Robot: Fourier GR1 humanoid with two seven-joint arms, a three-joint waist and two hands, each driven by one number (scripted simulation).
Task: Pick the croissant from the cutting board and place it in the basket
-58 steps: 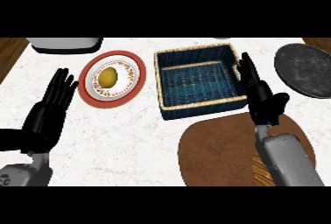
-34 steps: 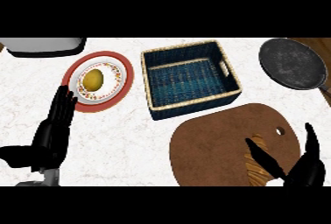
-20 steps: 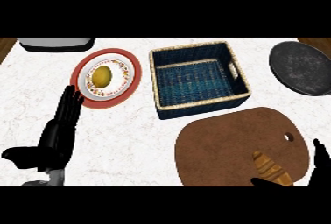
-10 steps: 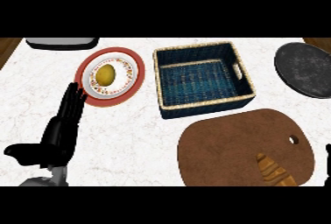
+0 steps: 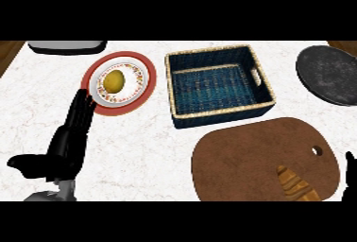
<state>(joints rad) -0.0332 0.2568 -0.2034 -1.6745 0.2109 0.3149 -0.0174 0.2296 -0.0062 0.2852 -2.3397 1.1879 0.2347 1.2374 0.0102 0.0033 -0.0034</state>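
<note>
Head view of the counter. The croissant [image 5: 295, 183], a golden-brown ridged pastry, lies on the lower right part of the cutting board [image 5: 244, 156], its lower end cut off by the bottom of the scene. The board is a dark brown rounded slab with a small hole near its right edge, filling the lower right of the frame. The basket [image 5: 217, 85], a square woven container with a dark blue inside and a pale straw rim, stands at upper centre, just above the board and apart from the croissant (a handle slot shows in its right wall).

The left hand [image 5: 66, 142] shows at the lower left, fingers straight, held together and pointing up the frame, thumb stuck out to the left; its fingertips reach the lower left rim of the plate [image 5: 97, 101]. It holds nothing. The right hand [image 5: 350, 175] appears only as a black sliver at the right edge, beside the board; whether its fingers are spread or curled cannot be told.

The surface is white marble with faint grey veins. The red-rimmed, patterned plate at upper left carries a yellowish oval fruit [image 5: 114, 81]. A dark round pan [image 5: 329, 74] sits at upper right, and a grey object [image 5: 66, 45] lies along the top left edge. Brown wood shows at both upper corners.
</note>
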